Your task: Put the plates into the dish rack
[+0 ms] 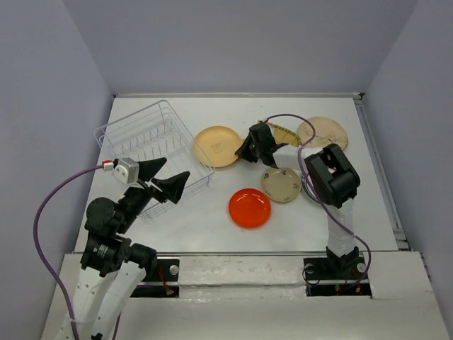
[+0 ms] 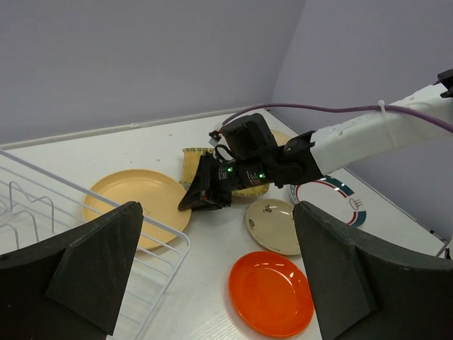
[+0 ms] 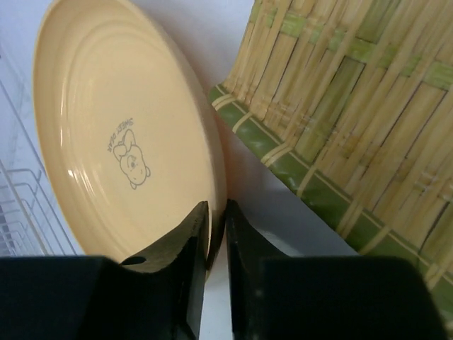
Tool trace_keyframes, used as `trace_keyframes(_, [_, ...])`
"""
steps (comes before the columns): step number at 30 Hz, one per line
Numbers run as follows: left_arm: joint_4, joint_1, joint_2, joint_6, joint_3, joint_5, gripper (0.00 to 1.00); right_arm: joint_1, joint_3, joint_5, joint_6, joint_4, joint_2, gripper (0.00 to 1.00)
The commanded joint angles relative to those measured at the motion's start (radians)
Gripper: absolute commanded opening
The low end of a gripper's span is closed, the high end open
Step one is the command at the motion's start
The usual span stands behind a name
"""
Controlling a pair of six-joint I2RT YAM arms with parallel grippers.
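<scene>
Fingers of the right arm (image 3: 197,241) are pinching nearly shut on the rim of the round peach plate (image 3: 120,142), likely for tilting it off the counter (image 1: 212,234) toward the white wire dish rack (image 1: 132,116) at their left, while the left arm's fingers (image 2: 99,273) are gaping wide, empty.

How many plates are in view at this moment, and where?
6: peach plate beside the dish rack; ribbed bamboo plate and cream plate back right; small beige plate and red-orange plate centre; green-red-rimmed plate under the right arm, mostly hidden from above. None in the rack.
</scene>
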Motion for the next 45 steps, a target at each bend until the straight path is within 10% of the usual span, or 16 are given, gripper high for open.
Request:
trace_keyframes(1, [0.044, 0.003, -0.01, 0.01, 0.007, -0.001, 0.99, 0.005, 0.08, 0.022, -0.011, 0.025, -0.003, 0.15])
trace_keyframes(11, [0.049, 0.006, -0.009, -0.005, 0.007, -0.027, 0.99, 0.025, 0.24, 0.148, -0.112, -0.101, -0.029, 0.07])
trace_keyframes(28, [-0.043, -0.016, 0.002, -0.054, 0.148, -0.344, 0.99, 0.265, 0.749, 0.85, -0.564, -0.394, -0.07, 0.07])
trace_keyframes(45, [-0.071, -0.034, -0.072, -0.002, 0.179, -0.434, 0.99, 0.411, 0.426, 0.351, -0.389, -0.258, -0.096, 0.07])
